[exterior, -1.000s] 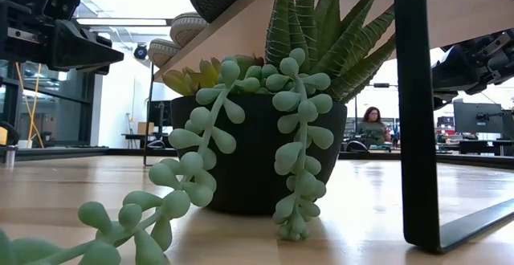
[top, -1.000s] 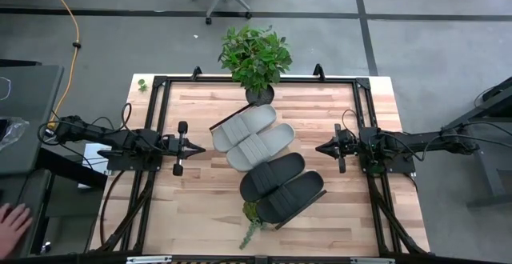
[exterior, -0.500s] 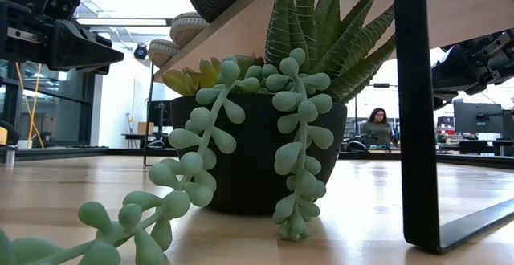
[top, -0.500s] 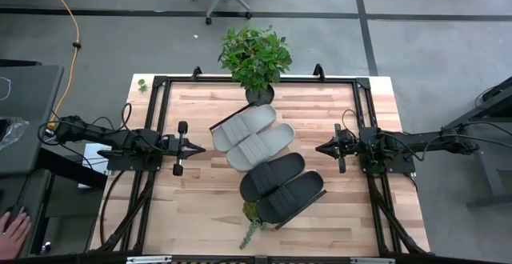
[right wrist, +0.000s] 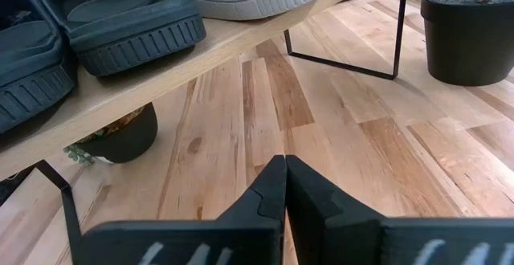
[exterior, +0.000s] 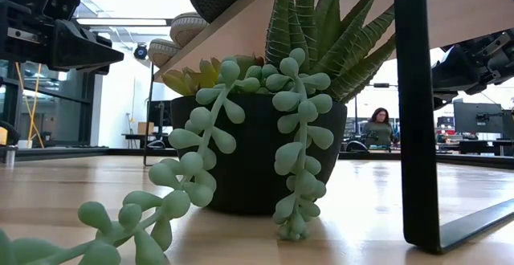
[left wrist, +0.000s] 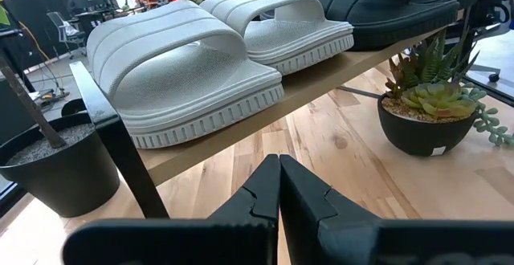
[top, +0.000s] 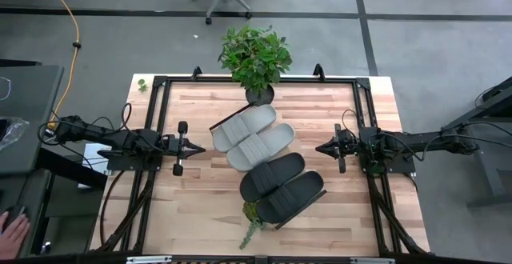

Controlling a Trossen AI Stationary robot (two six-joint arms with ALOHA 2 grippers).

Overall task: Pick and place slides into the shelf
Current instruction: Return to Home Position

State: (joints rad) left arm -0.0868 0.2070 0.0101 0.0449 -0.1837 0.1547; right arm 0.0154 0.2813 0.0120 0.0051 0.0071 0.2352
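On the desk [top: 200, 208], mid-way, the shelf [left wrist: 337, 74] runs diagonally, far end by a leafy plant [top: 254, 56] at the back edge, near end toward the front. All 4 slides sit on it side by side: 2 grey slides [top: 251, 136] at the far half, 2 black slides [top: 282, 186] at the near half, each touching its neighbour. W/ the left wrist view, the grey pair rest flat on the board, soles at the board's front edge, black ones beyond them.

Under the shelf's near end stands a succulent pot [exterior: 249, 161]; its beaded strands trail over the desk past the front of the shelf. A dark shelf leg [exterior: 414, 112] stands just beside it in the low view.

Left pincer [top: 200, 146] is at the desk's left side, low, tips aimed at the grey slides but apart from them; fingers [left wrist: 261, 197] pressed together, nothing between. Right pincer [top: 318, 147] is at the desk's right side, aimed back toward the shelf, also apart from it; fingers [right wrist: 269, 189] closed tight, holding nothing.

Beyond the desk: a person [exterior: 377, 127] seated far back in the room, and a hand [top: 8, 232] at the pic's lower-left edge in the high view, off the desk.
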